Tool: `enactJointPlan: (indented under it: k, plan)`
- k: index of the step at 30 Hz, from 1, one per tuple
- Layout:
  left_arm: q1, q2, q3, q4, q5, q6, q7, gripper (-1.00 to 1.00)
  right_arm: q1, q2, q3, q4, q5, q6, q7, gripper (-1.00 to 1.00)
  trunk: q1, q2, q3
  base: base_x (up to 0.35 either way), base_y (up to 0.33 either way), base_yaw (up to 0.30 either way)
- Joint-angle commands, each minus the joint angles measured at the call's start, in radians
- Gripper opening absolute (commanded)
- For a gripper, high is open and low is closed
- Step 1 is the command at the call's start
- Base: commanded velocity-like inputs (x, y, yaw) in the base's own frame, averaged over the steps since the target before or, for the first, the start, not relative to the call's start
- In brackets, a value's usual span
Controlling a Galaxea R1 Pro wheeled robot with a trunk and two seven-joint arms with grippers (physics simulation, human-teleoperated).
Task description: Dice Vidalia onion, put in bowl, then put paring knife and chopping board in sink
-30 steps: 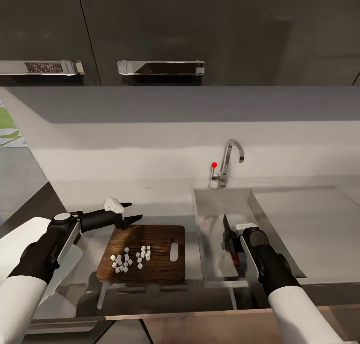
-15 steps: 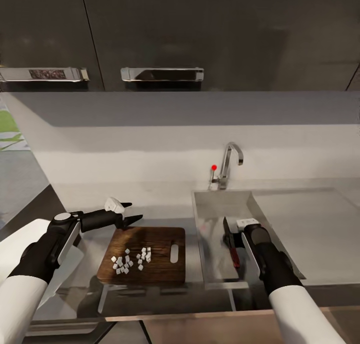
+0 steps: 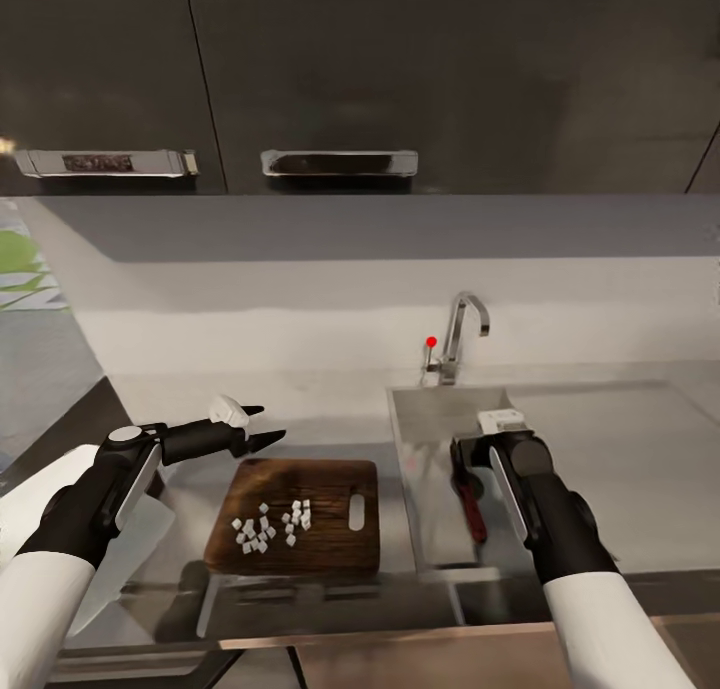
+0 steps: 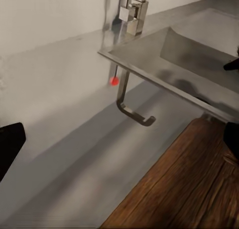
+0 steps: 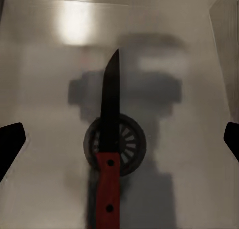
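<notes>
- My right tool hangs over the rectangular stainless steel sink, fingers spread wide and released; in the right wrist view only the two dark fingertips show at the frame edges, with nothing between them.
- The small paring knife with dark pointed blade and red-orange handle lies flat on the sink floor, apart from my fingers. Its blade crosses the dark round drain; the handle starts near the drain's centre. From the head view the knife sits just beside my right tool, toward the near side of the basin.
- The curved chrome tap with red knob stands at the sink's back edge.
- My left tool hovers over the glossy grey bench, just beyond the far left corner of the brown wooden chopping board with oblong slot hole. Its fingers are parted and empty.
- The board lies flat on the bench, just left of the sink, slot end nearest the basin.
- Small white onion dice sit in a loose cluster on the board's middle.
- Left wrist view: board grain close by, the sink rim past it, the tap mirrored in the bench.
- Dark cupboards with chrome handles hang above.
</notes>
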Motion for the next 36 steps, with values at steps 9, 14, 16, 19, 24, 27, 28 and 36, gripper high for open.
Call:
enactJointPlan:
  k: [9,14,16,19,24,27,28,36]
  plan:
    - [0.000,0.000,-0.003,-0.001,0.010,0.010,0.000,1.00,-0.001,0.000,0.004,-0.027,0.003,0.001,0.001,1.00,0.000,-0.001,0.003,0.000,0.064,-0.017]
    - [-0.001,0.000,-0.003,-0.001,0.010,0.010,0.000,1.00,-0.001,0.000,0.005,-0.045,0.003,0.003,0.000,1.00,0.000,-0.001,0.003,-0.052,0.086,-0.001]
    - [-0.001,0.000,-0.003,-0.001,0.010,0.010,0.000,1.00,-0.001,0.000,0.005,-0.053,0.003,0.003,0.000,1.00,0.000,-0.001,0.004,-0.143,0.223,0.000]
    - [0.000,0.000,-0.003,-0.001,0.010,0.010,-0.001,1.00,-0.001,0.000,0.005,-0.065,0.003,0.005,0.000,1.00,0.000,-0.001,0.008,-0.215,0.228,0.000]
    - [0.000,0.000,-0.003,-0.001,0.010,0.010,-0.001,1.00,-0.001,0.000,0.005,-0.075,0.003,0.005,0.000,1.00,0.000,-0.001,0.015,-0.112,0.054,0.000]
    - [0.000,0.000,-0.003,-0.001,0.010,0.010,0.000,1.00,-0.001,0.000,0.005,-0.077,0.004,0.005,0.000,1.00,0.000,-0.001,0.020,-0.010,0.004,0.000]
    - [-0.001,0.000,-0.003,-0.001,0.010,0.010,0.000,1.00,-0.001,0.000,0.005,-0.078,0.005,0.005,0.000,1.00,0.000,-0.001,0.022,-0.003,0.001,0.000]
    - [-0.001,0.000,-0.002,-0.001,0.010,0.010,0.000,1.00,-0.001,0.000,0.003,-0.105,0.005,0.005,0.000,1.00,0.000,-0.001,0.030,0.000,0.000,0.000]
